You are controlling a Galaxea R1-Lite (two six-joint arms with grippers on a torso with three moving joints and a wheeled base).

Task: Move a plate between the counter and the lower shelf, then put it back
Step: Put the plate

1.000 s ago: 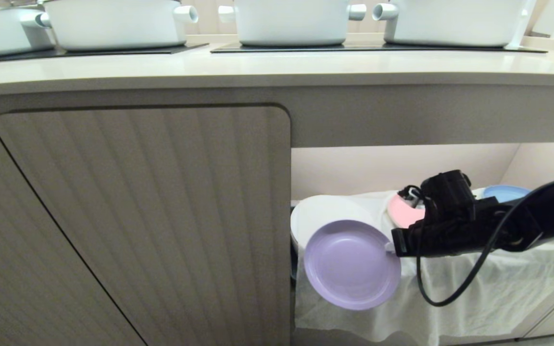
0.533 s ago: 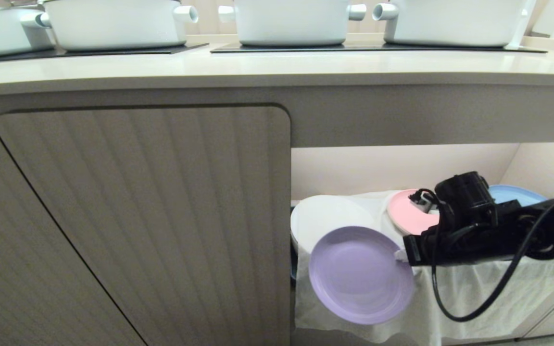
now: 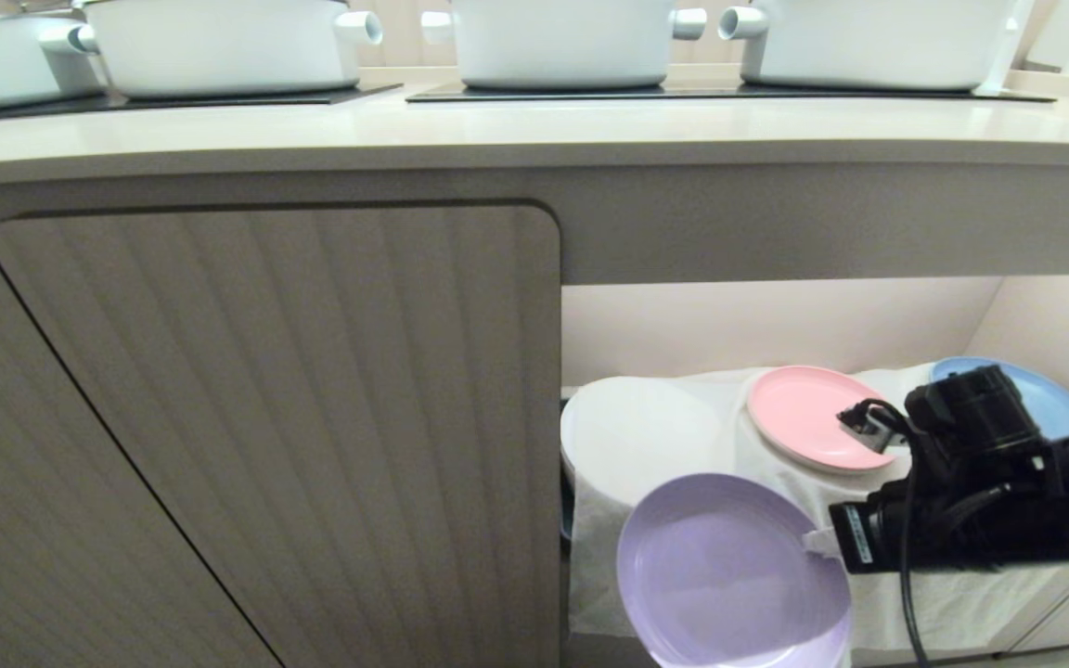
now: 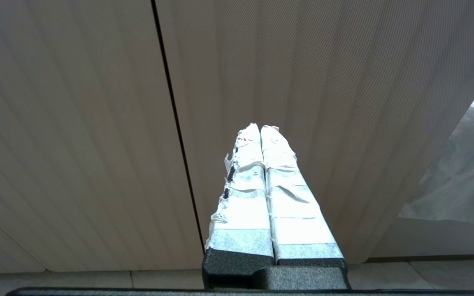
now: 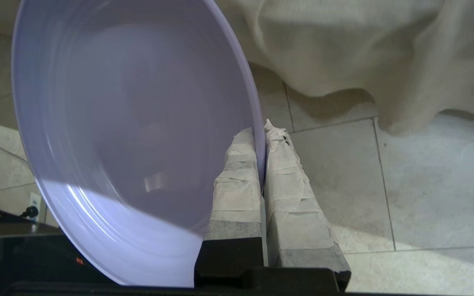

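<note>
From the head, my right pincer pinches the lilac plate by its rim, out in front of the cloth-draped lower shelf, below the worktop. The pink plate lies on the shelf. My left wrist shows the left pincer pressed together before a cabinet door. My right wrist shows taped fingers clamping the plate's edge above floor tiles.

A kitchen, seen low from in front of the cabinets.

We see a long cream worktop with a thick rounded front edge and black hob panels set into it, and white pots standing on them along its back edge. Under it, ribbed beige cabinet doors close off the left part, while the right part is an open lower shelf draped with a white cloth, where a pink plate, a blue plate and a white plate lie. Pale floor tiles show below.
</note>
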